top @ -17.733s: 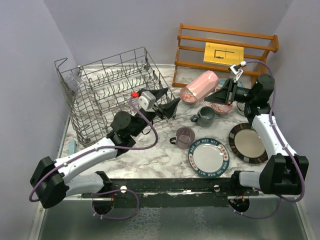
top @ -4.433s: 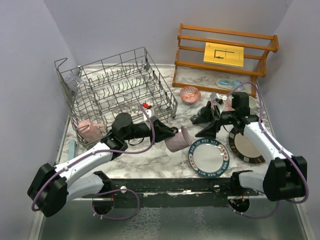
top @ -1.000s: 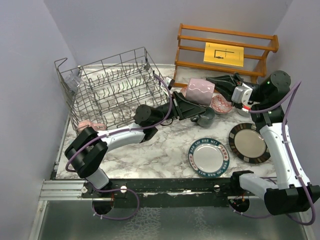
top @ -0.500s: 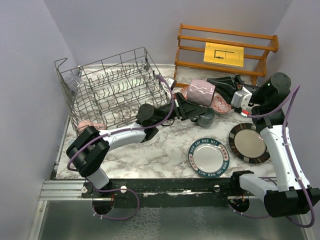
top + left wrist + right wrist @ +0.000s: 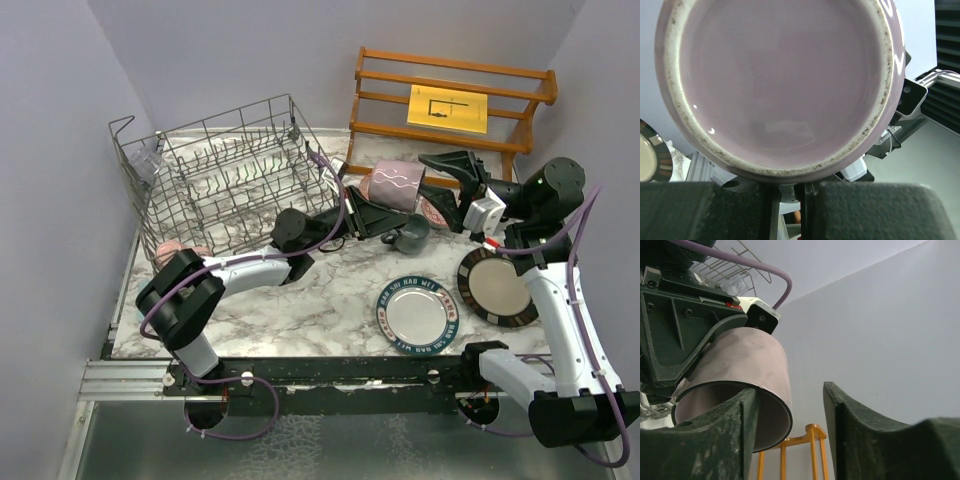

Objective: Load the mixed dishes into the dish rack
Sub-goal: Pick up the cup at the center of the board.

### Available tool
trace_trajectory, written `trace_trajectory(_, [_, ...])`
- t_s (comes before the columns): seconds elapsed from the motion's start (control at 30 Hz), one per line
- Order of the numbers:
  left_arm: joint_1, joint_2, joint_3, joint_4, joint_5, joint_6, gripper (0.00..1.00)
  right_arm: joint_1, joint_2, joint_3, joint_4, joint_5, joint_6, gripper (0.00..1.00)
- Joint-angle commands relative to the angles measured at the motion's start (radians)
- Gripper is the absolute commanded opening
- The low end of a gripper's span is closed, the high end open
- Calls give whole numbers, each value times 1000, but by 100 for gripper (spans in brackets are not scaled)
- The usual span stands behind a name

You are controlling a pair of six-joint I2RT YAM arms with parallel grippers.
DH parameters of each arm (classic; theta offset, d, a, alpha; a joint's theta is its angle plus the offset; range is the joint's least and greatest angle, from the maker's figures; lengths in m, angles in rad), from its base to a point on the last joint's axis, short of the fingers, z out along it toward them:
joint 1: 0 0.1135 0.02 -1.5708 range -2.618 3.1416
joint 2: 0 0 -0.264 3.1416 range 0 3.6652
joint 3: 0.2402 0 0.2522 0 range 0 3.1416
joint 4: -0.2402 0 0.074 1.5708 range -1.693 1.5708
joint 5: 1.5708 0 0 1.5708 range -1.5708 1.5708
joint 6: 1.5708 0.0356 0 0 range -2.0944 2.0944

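A mauve mug [image 5: 394, 186] with a white wavy line hangs in the air between both arms, right of the dish rack [image 5: 230, 180]. My left gripper [image 5: 372, 213] is shut on its lower edge; in the left wrist view the mug's base [image 5: 785, 85] fills the frame above the closed left gripper [image 5: 787, 200]. My right gripper [image 5: 436, 186] is open at the mug's mouth. In the right wrist view one finger [image 5: 715, 435] sits inside the mug [image 5: 740, 370], the other stands apart, with the right gripper [image 5: 790, 395] open.
A grey mug [image 5: 410, 233], a red-patterned bowl [image 5: 437, 208], a blue-rimmed lettered plate [image 5: 417, 314] and a dark-rimmed plate [image 5: 497, 287] lie on the marble table. A pink mug [image 5: 178, 250] and a clear glass [image 5: 148, 160] sit in the rack. The wooden shelf [image 5: 450, 100] stands behind.
My right gripper has risen and opened off the mauve mug. My left gripper has closed on the mug and holds it in the air.
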Motion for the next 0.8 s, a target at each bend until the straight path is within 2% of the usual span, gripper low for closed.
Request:
trace_trajectory(0.0, [27, -39, -19, 65, -38, 32, 0, 6, -19, 14, -46, 44, 3, 57])
trace_trajectory(0.13, [70, -107, -58, -57, -61, 108, 0, 6, -21, 68, -178, 103, 7, 64])
trace_trajectory(0.37, [197, -243, -57, -403, -111, 271, 0, 6, -2, 137, -322, 201, 288, 72])
trace_trajectory(0.47, [262, -288, -21, -567, -132, 323, 0, 6, 57, 184, -442, 238, 403, 75])
trace_trajectory(0.63, [367, -362, 120, -955, -250, 503, 0, 5, 217, 286, -750, 150, 419, 75])
trace_trajectory(0.7, [414, -379, 180, -1086, -309, 557, 0, 6, 246, 248, -771, 97, 431, 75])
trace_trajectory(0.77, [468, -388, 241, -1210, -371, 604, 0, 5, 230, 156, -698, 81, 466, 72])
